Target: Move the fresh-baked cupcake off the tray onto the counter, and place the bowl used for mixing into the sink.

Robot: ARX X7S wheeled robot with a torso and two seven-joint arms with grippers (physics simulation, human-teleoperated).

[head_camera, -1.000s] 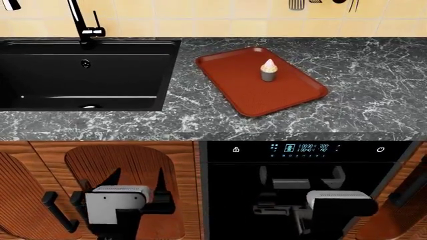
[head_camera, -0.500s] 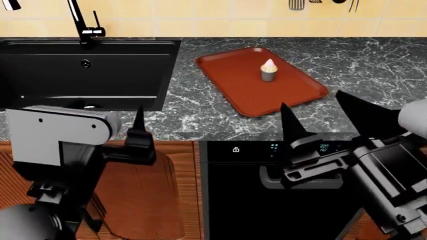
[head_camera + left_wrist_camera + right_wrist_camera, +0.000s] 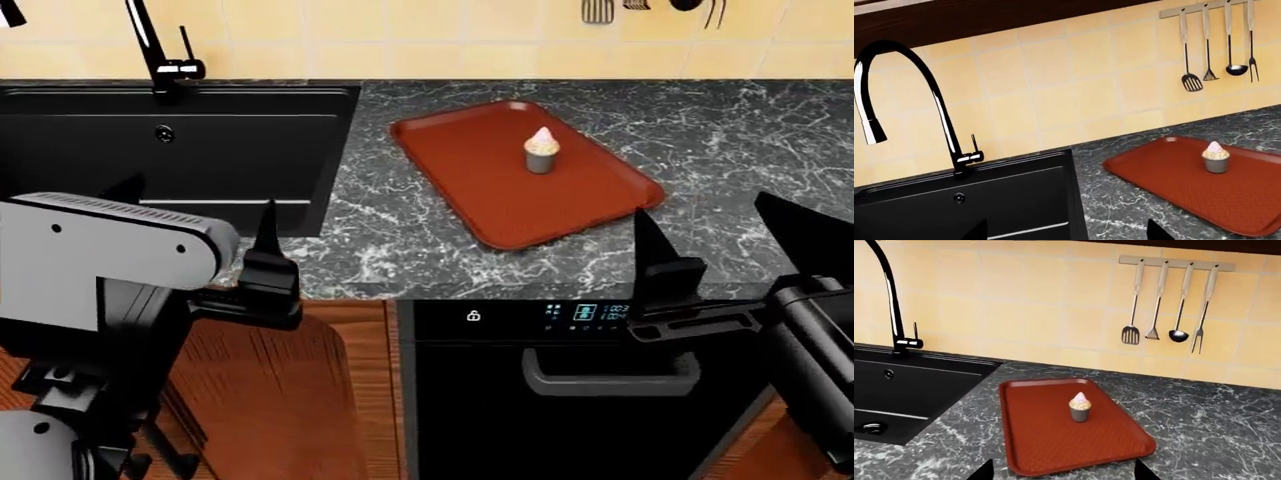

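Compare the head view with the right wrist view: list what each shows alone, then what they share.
Only the head view shows both arms, the left hand and right hand, both open, plus the oven's control panel and cabinet fronts below. Only the right wrist view shows the whole utensil rail with four hanging tools. Both show the cupcake upright on the tray, the counter, the sink and faucet.

Red-brown tray (image 3: pixel 494 190), black white-veined counter (image 3: pixel 747 140), matte black sink (image 3: pixel 80 170), pink-frosted cupcake (image 3: pixel 541 150).
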